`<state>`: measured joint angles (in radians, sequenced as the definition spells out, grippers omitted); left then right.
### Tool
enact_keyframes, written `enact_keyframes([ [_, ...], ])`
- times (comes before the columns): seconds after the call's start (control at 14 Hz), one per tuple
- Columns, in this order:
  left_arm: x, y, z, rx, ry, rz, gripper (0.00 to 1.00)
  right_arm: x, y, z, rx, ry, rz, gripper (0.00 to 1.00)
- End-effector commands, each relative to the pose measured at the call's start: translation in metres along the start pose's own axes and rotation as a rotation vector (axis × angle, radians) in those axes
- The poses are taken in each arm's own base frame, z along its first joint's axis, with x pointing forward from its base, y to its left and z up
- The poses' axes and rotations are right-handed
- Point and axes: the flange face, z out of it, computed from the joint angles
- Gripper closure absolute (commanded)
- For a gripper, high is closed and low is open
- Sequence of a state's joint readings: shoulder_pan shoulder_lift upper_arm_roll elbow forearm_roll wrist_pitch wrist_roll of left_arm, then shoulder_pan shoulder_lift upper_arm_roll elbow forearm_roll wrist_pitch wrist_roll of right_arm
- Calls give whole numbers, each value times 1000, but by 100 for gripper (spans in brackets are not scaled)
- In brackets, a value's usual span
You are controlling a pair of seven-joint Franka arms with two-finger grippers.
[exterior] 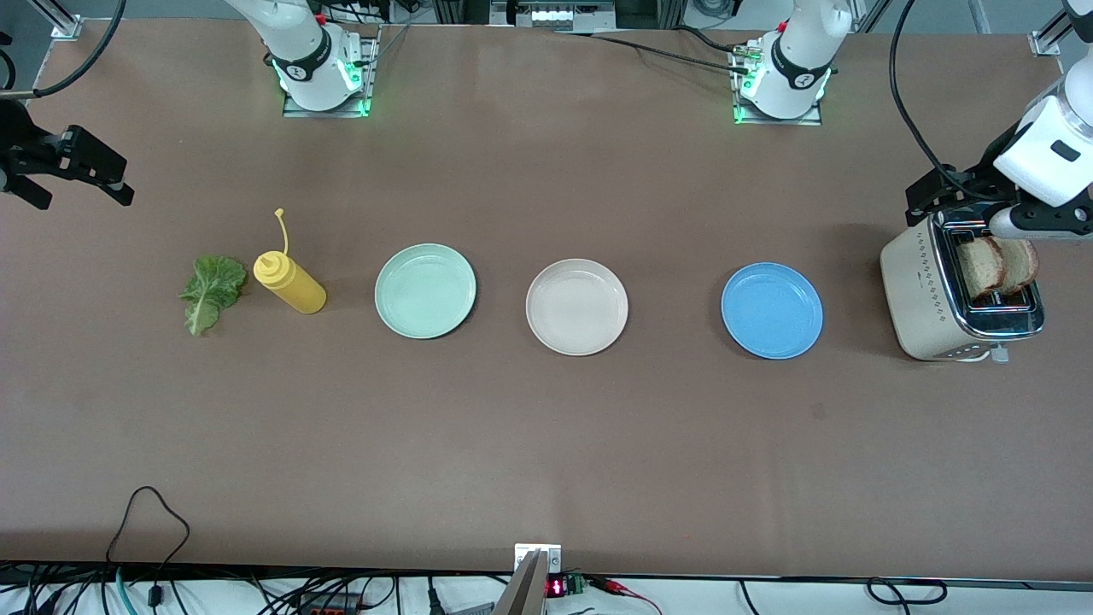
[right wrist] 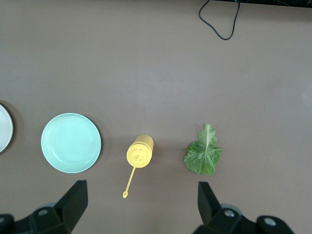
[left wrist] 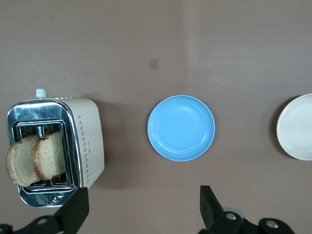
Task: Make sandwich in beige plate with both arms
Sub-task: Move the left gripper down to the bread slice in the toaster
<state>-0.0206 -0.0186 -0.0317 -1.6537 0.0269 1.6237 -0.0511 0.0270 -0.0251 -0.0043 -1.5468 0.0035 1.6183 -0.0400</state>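
Nearest the camera, the beige plate [exterior: 576, 307] lies bare mid-table, between the blue plate [exterior: 771, 310] and mint-green plate [exterior: 425, 290], awaiting its sandwich. Toward the left arm's end from it, two toast slices [exterior: 996, 266] stand in the toaster [exterior: 948, 295] under the spread left claw [left wrist: 141, 207]. Toward the right arm's end lies the lettuce leaf [exterior: 209, 292], near the spread right claw [right wrist: 139, 202], so each arm probably fetches its own ingredient.

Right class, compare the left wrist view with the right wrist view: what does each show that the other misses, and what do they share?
Only the left wrist view shows the toaster with two toast slices standing in its slots, and the blue plate. Only the right wrist view shows the mint-green plate, the yellow squeeze bottle and the lettuce leaf. Both catch the brown table, an edge of the beige plate and their own open fingers.
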Motion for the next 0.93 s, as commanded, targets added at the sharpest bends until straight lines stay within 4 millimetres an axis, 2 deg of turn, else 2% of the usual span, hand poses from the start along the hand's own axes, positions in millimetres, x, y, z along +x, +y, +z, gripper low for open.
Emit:
enact_keyframes([
  [0.0, 3, 1, -6, -24, -10, 8, 0, -7, -3, -4, 13, 11, 13, 0],
  [0.43, 3, -5, -4, -23, -11, 5, 0, -7, -3, -4, 13, 11, 13, 0],
  [0.57, 6, -6, 2, -21, -27, -1, 0, -7, -3, -4, 13, 11, 13, 0],
  [0.78, 9, -14, 32, -7, -156, -15, 0, -7, -3, -4, 13, 10, 13, 0],
  [0.86, 15, -23, 51, -8, -206, -28, 0, -7, -3, -4, 13, 10, 13, 0],
])
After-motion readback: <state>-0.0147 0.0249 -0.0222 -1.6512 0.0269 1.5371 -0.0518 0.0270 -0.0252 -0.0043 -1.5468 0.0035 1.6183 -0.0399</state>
